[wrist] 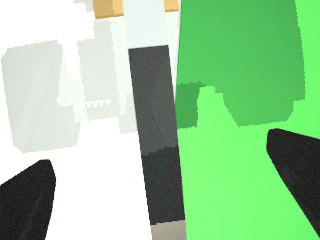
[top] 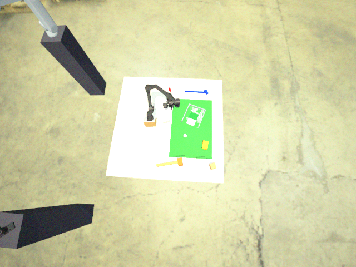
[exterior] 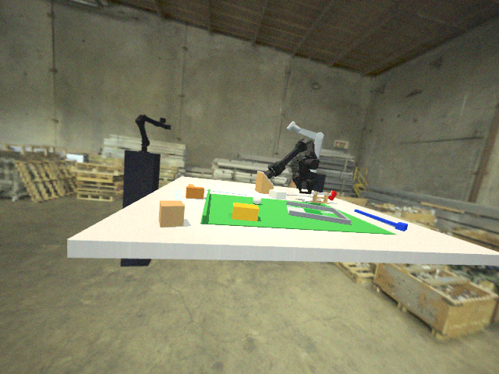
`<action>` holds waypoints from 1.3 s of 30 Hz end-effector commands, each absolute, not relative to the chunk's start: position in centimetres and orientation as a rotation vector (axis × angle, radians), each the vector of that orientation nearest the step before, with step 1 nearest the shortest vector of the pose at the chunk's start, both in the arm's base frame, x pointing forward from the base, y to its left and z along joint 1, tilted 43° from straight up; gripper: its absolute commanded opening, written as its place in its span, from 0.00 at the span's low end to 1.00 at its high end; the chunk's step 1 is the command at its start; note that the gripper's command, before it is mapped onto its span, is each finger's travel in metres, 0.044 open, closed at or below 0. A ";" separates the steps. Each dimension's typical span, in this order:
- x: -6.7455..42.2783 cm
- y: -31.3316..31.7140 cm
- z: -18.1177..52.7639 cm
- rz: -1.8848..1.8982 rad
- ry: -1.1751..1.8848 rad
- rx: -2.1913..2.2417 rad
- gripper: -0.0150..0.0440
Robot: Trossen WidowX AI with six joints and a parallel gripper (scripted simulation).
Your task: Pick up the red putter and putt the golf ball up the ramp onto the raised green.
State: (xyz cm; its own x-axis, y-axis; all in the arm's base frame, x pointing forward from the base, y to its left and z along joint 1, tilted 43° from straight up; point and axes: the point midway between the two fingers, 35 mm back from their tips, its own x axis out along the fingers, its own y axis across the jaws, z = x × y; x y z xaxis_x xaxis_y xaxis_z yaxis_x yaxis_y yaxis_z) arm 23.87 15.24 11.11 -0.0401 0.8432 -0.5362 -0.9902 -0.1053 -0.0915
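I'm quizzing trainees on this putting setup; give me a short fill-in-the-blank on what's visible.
1. The pincer stands ____ and holds nothing.
2. The golf ball lies on the ____ mat.
3. The putter lying beyond the mat's far edge, away from the arm, is ____.

Missing words: open; green; blue

The top camera is looking down from far above at the whole flat white counter (top: 126, 161). The exterior camera is standing low beside the counter, facing across the flat green mat (exterior: 281, 219) toward the grey wall. The wrist camera is looking down closely between the black end effector (wrist: 167, 207) fingers; all three are sharing the mat.
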 end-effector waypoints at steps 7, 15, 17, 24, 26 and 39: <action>23.7 16.1 10.1 1.603 0.356 -0.532 1.00; 23.7 16.9 9.2 1.603 0.356 -0.532 1.00; 23.7 17.1 8.9 1.603 0.356 -0.531 1.00; 23.8 17.2 9.1 1.603 0.346 -0.533 0.91; 23.8 17.2 9.1 1.603 0.346 -0.533 0.82; 23.8 17.2 9.1 1.603 0.346 -0.533 0.31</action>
